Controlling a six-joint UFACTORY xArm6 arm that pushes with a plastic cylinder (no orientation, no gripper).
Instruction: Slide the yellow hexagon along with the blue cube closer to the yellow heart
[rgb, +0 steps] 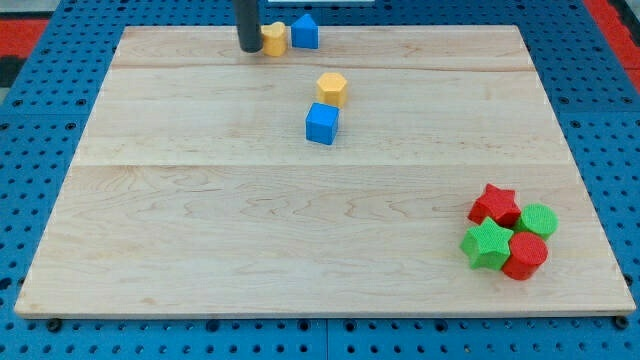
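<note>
Four blocks are sitting clustered at the view's bottom right: green star (487, 244), red cylinder (526, 255), green cylinder (538, 219), red star (495, 205). Mid-board, the blue cube (322, 124) is lying just below the yellow hexagon (332, 88), corner-turned. At the top edge, my tip (248, 47), carrying nothing, is touching the yellow heart (274, 39); a blue triangular block (305, 32) is sitting beside it.

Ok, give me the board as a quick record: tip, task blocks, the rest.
tip: view's top, touching left side of yellow heart
yellow heart: top edge, blue block right beside it
yellow hexagon: below the heart, toward the view's right
blue cube: just under the hexagon
cluster, bottom right: red star, green cylinder, green star, red cylinder
</note>
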